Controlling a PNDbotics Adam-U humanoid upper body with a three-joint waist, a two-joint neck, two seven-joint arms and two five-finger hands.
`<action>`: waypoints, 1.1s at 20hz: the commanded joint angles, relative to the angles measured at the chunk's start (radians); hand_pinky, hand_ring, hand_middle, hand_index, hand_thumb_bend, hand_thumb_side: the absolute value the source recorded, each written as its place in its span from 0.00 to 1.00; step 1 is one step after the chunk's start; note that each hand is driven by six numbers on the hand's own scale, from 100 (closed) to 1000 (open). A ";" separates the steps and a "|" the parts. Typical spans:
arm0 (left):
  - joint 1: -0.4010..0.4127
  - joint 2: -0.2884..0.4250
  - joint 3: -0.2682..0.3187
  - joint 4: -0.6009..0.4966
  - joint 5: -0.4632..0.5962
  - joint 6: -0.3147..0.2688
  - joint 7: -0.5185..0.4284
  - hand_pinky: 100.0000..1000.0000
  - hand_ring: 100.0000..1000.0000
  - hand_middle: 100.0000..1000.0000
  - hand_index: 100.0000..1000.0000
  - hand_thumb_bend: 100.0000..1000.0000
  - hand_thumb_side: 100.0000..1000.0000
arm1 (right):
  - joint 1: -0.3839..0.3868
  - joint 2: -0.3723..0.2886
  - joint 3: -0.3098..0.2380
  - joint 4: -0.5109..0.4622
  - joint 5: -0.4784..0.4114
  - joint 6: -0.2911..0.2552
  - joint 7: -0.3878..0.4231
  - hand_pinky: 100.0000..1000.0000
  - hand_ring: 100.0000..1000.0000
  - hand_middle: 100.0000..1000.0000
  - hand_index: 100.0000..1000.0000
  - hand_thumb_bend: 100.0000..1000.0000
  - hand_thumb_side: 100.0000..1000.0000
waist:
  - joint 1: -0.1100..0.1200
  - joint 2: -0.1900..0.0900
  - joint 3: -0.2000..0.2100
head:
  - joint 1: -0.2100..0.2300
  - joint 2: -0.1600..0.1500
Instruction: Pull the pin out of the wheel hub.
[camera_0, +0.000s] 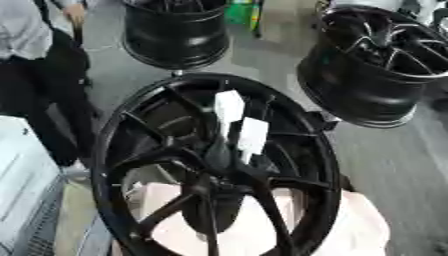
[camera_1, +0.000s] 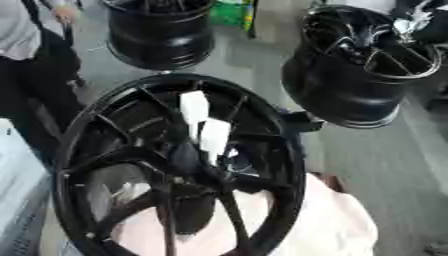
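Left eye view is filled by a large black wheel hub (camera_0: 214, 165), which is laid flat with its spokes facing up. It is bedded on a pale pinkish cloth (camera_0: 360, 231) that shows through the gaps between the spokes and beyond the near rim.

Just above the hub's centre two white oblong pieces (camera_0: 241, 122) are seen, one slightly higher and to the left of the other. Both are set upright over the spokes. Whether either of them is the pin cannot be told.

Directly below them a dark tapering shape (camera_0: 218, 151) is merged with the black spokes. Whether it is a hand, which hand, and how its fingers are set cannot be told.

Two more black wheels are stood on the grey floor (camera_0: 271, 57) beyond, well apart from the hub. One (camera_0: 175, 37) is at the top middle and one (camera_1: 363, 70) at the upper right. A pale cabinet (camera_0: 24, 190) is cut off by the left edge, and something green (camera_1: 229, 12) is seen at the top edge.
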 joint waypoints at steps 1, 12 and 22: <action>-0.053 0.091 -0.031 -0.017 -0.030 -0.006 -0.041 0.78 0.86 0.59 0.82 0.10 0.44 | 0.013 -0.053 -0.050 -0.029 -0.037 -0.004 -0.064 0.80 0.78 0.73 0.81 0.00 0.24 | 0.011 -0.012 -0.007 | 0.010 -0.006; -0.292 0.361 -0.186 -0.016 -0.113 0.064 -0.353 0.79 0.85 0.65 0.84 0.15 0.31 | 0.207 0.016 -0.246 -0.199 -0.306 -0.124 -0.460 0.78 0.76 0.72 0.81 0.00 0.54 | 0.033 0.004 -0.045 | 0.059 -0.019; -0.578 0.417 -0.350 0.206 -0.184 -0.105 -0.854 0.86 0.90 0.75 0.87 0.36 0.18 | 0.331 0.093 -0.320 -0.320 -0.300 -0.132 -0.592 0.77 0.73 0.70 0.80 0.00 0.52 | 0.026 0.025 -0.084 | 0.074 -0.048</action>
